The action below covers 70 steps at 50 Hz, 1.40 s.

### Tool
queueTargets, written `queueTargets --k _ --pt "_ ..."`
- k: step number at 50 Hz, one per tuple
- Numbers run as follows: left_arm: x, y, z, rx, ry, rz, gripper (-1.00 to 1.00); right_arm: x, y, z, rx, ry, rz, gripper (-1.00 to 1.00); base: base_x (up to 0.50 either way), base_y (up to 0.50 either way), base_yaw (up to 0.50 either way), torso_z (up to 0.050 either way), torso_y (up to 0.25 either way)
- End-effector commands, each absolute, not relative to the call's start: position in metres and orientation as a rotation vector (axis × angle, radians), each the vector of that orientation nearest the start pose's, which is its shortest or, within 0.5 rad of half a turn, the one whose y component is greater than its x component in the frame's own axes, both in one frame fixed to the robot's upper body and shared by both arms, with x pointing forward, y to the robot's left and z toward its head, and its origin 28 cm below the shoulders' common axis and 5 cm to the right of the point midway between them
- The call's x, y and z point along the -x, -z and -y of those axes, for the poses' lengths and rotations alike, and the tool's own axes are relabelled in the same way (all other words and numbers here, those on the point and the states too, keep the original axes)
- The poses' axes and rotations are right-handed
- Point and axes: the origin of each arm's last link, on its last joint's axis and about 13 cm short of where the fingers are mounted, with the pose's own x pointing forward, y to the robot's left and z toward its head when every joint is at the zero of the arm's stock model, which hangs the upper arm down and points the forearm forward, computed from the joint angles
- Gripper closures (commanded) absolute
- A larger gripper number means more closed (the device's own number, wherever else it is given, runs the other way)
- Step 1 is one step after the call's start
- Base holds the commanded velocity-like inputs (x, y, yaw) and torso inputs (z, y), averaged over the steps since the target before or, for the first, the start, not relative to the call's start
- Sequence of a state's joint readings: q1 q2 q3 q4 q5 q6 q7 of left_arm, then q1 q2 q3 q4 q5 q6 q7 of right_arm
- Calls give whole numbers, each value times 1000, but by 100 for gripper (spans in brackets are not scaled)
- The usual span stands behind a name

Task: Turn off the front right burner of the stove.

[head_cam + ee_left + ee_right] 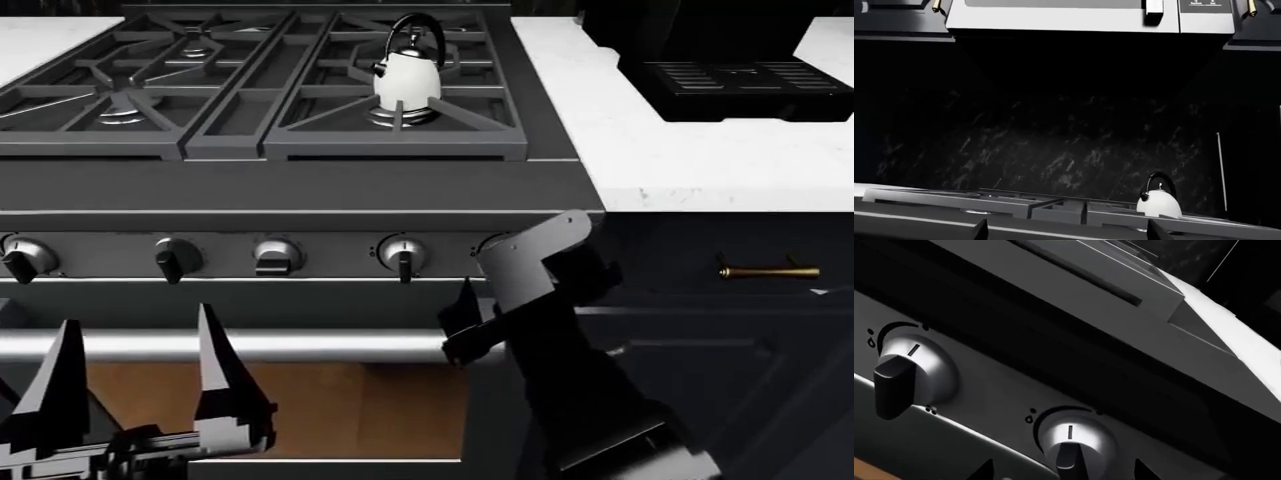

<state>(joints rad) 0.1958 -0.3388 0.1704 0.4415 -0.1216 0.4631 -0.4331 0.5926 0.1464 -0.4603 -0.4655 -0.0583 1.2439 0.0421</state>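
Note:
The stove (294, 195) fills the head view, with a row of silver knobs on its front panel. A white kettle (404, 75) stands on the front right burner (400, 117), which is mostly hidden beneath it. My right gripper (467, 310) is at the panel's right end and covers the rightmost knob there. In the right wrist view that knob (1071, 442) sits between my open right gripper's (1064, 471) jaws, which do not touch it. My left gripper (140, 385) is open and empty in front of the oven handle (334, 345).
A black coffee machine (727, 70) stands on the white counter (694, 170) right of the stove. A dark drawer with a brass pull (767, 271) is below. The left wrist view shows the kettle (1159, 200), the grates (1054, 210) and a microwave (1087, 15) above.

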Motion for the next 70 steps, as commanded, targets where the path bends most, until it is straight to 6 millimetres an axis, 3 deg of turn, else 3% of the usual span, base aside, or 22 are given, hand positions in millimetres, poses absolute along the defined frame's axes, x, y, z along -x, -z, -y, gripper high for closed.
queueTargets --k 1,34,35,61,70 --pt "-160 -100 -224 62 -110 659 -100 -266 -156 60 427 -146 -210 -100 0 0 0 0 0" --pt "-161 -101 -224 66 -112 659 -100 -268 -152 60 429 -120 -232 -100 0 0 0 0 0" --pt "-161 -101 -224 65 -112 659 -100 -268 -152 60 430 -119 -232 100 0 0 0 0 0" --pt "-161 -100 -224 69 -110 655 -100 -269 -147 59 449 -121 -242 100 0 0 0 0 0" --pt "-161 -99 -224 70 -110 656 -100 -269 -150 56 307 -144 -224 100 0 0 0 0 0"
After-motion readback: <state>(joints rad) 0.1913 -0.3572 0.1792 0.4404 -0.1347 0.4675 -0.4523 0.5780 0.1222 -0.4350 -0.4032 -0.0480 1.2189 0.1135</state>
